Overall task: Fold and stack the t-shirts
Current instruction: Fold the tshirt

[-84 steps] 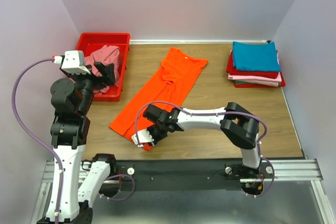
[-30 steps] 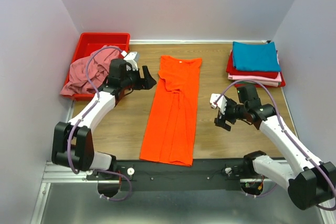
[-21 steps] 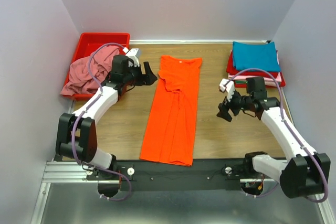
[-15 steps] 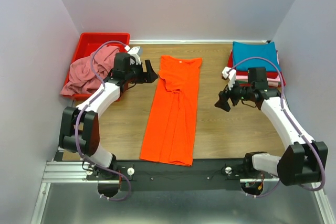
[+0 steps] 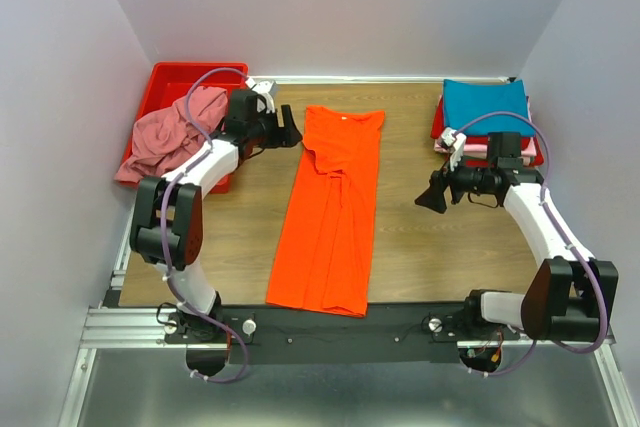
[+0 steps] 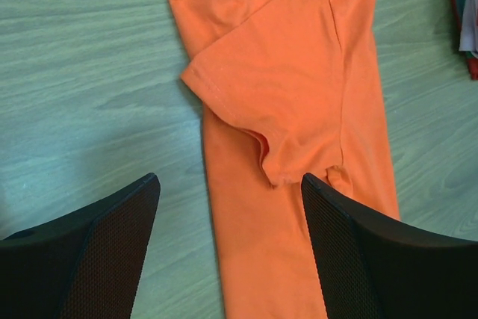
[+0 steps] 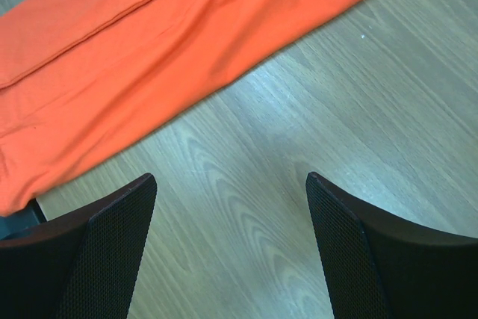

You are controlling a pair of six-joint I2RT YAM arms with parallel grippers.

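A bright orange t-shirt (image 5: 331,209) lies as a long strip down the middle of the table, its sleeves folded inward, collar at the far end. My left gripper (image 5: 292,134) hovers open just left of the collar end; in the left wrist view its gripper (image 6: 231,252) spreads over the shirt's (image 6: 299,102) folded sleeve. To the right of the strip my right gripper (image 5: 430,199) stands open above bare wood, the shirt's edge (image 7: 149,72) ahead of it. A dusty pink t-shirt (image 5: 165,137) spills out of the bin. Folded shirts, teal on top (image 5: 486,107), are stacked at the far right.
A red plastic bin (image 5: 168,82) sits at the far left corner against the wall. White walls close the table on three sides. The wooden table (image 5: 450,257) ends at a black rail along the near edge.
The orange shirt went from a diagonal lie to a straight strip. Since then the left gripper has slid toward the collar end, and the right arm has swung back toward the stack.
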